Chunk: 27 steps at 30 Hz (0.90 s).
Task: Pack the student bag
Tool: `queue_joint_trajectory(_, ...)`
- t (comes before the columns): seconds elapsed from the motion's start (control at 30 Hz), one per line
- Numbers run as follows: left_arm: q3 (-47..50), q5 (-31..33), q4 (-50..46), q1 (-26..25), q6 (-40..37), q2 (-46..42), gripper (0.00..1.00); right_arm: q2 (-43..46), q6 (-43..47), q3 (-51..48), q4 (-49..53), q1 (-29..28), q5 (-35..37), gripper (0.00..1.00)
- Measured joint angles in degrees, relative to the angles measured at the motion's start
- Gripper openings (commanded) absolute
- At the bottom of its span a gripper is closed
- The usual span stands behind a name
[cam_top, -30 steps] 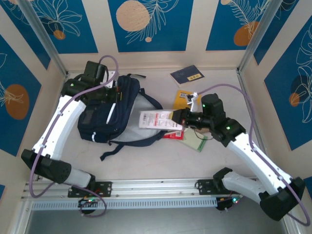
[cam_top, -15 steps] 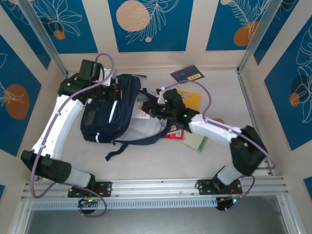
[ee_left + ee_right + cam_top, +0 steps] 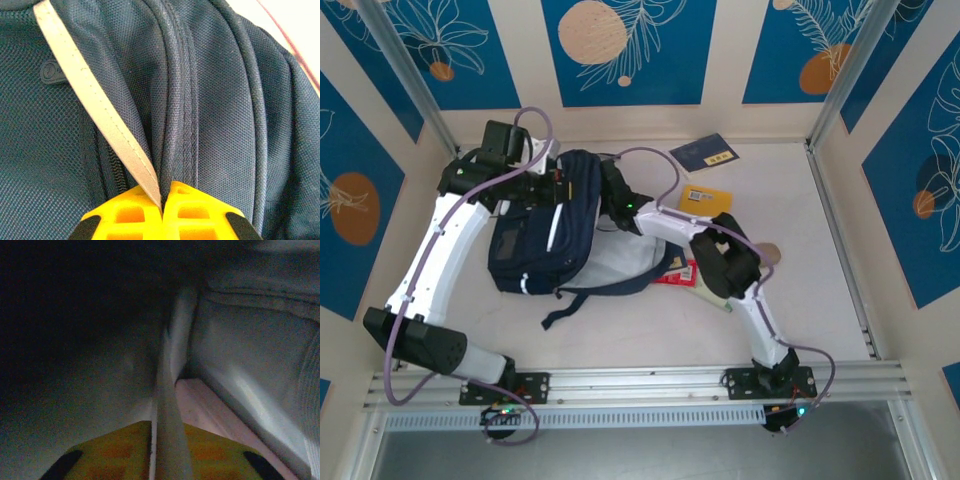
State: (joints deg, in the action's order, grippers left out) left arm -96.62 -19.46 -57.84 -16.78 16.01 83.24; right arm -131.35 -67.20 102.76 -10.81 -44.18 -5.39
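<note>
- Overhead: the backpack (image 3: 535, 240) is being shown lying left of centre, the right gripper (image 3: 610, 190) inside it.
- Left wrist: its fabric is being pinched tight by the left gripper (image 3: 162, 195).
- Right wrist: dim; that gripper's state cannot be told.

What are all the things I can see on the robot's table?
student bag: one, dark navy with pale stripes, lying left of middle on the table
booklet: one, dark blue, by the back wall
book: one, yellow, right of the bag
packet: one, red, nearer the arms' bases than the book
notebook: one, pale green, beside the packet
flat pale thing: one, edge-on, inside the bag
left gripper: one, yellow fingers, pinched shut on the bag's fabric
right gripper: one, yellow fingers on either side of the flat pale thing, reaching into the bag; I cannot tell if it grips
</note>
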Motion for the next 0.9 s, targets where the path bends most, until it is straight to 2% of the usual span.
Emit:
queue_joint_trajectory(0.1,-0.5,-0.7,0.4,0.6,0.6,0.8,0.0,-1.2,2.0,1.1,3.6,-0.3,-0.3,0.75)
queue_joint_trajectory(0.13,-0.6,-1.1,0.4,0.7,0.7,0.9,0.0,-1.1,3.0,1.1,4.2,-0.3,-0.4,0.8)
queue_joint_trajectory(0.23,-0.6,-1.7,1.0,1.2,1.3,1.3,0.0,1.0,6.8,0.4,8.0,-0.6,0.1,0.92)
queue_joint_trajectory(0.3,-0.6,-2.0,1.5,1.7,1.7,1.4,0.0,4.3,9.6,-1.3,11.2,-0.9,1.5,0.95)
queue_joint_trajectory(0.5,-0.2,-2.1,3.3,4.3,3.0,1.3,0.0,17.2,16.2,-8.3,18.0,-2.1,7.4,0.99)
queue_joint_trajectory(0.63,0.7,-1.9,4.7,4.9,3.6,1.2,0.0,21.9,18.0,-11.4,19.9,-1.4,8.7,0.99)
queue_joint_trajectory(0.73,1.7,-2.0,5.3,4.9,3.7,1.2,0.0,23.8,18.4,-15.0,19.4,-0.6,8.7,0.95)
queue_joint_trajectory(0.9,2.2,-0.7,5.7,4.9,3.6,1.2,0.0,28.2,19.3,-21.6,20.8,0.3,9.6,0.81)
